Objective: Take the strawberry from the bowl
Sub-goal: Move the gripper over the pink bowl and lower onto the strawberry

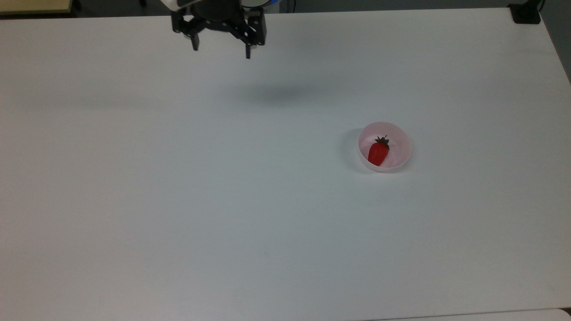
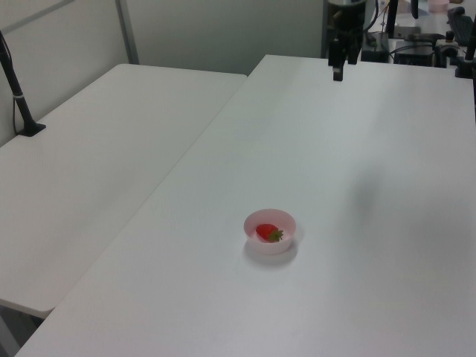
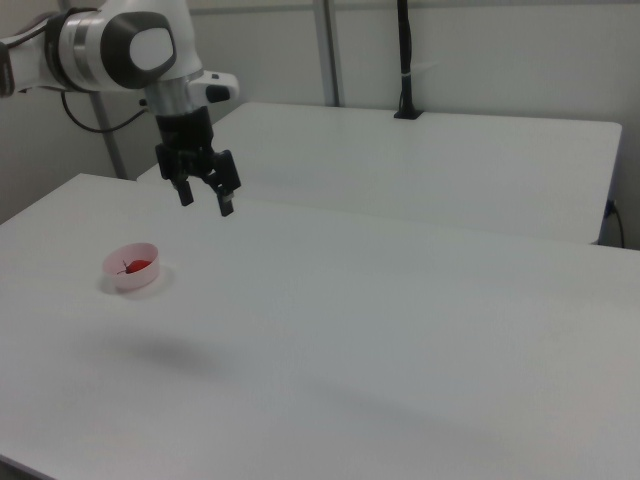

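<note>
The red strawberry [image 1: 378, 153] lies in the pale pink bowl [image 1: 398, 133] on the white table, its dark leaf cap pointing up in the top view. The bowl [image 2: 284, 220] with the strawberry [image 2: 267, 232] sits mid-table in the left view, and at the right view's left as bowl [image 3: 118, 279] and strawberry [image 3: 138, 265]. My gripper [image 1: 221, 51] hangs high over the table's far edge, open and empty, well to the top view's upper left of the bowl. It also appears as gripper [image 2: 338, 71] and gripper [image 3: 205, 201].
A second white table [image 2: 89, 171] adjoins on the left view's left, with a black post [image 2: 18, 97] clamped on it. Cables and equipment [image 2: 428, 44] stand behind the far edge. A black clamp [image 1: 525, 13] sits at the top view's upper right corner.
</note>
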Robot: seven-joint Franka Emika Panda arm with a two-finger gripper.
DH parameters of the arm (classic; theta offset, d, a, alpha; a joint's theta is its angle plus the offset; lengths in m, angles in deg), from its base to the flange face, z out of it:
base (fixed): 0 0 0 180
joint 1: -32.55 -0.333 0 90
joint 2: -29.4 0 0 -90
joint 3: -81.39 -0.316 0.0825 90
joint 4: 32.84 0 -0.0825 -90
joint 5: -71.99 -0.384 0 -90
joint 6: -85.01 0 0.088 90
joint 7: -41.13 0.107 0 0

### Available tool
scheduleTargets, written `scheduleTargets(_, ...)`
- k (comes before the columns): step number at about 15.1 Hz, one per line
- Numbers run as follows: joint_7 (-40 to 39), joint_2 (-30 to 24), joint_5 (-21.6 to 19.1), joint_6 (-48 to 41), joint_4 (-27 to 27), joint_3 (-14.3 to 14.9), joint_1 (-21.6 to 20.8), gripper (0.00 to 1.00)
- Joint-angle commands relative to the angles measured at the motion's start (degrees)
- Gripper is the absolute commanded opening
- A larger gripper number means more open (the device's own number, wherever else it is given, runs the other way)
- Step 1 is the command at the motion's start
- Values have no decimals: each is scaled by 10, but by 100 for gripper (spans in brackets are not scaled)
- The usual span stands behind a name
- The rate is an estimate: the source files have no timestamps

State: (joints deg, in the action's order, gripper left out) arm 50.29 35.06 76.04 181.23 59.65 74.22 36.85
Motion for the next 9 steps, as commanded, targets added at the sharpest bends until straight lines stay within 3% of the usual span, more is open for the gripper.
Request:
scheduleTargets(1, 78, 36, -21, 13, -19, 0, -53, 100)
scheduleTargets(6, 207, 66, -31, 15, -24, 0, -128, 100)
scheduleTargets(9, 304, 101, -38, 83, -36, 0, -167, 100)
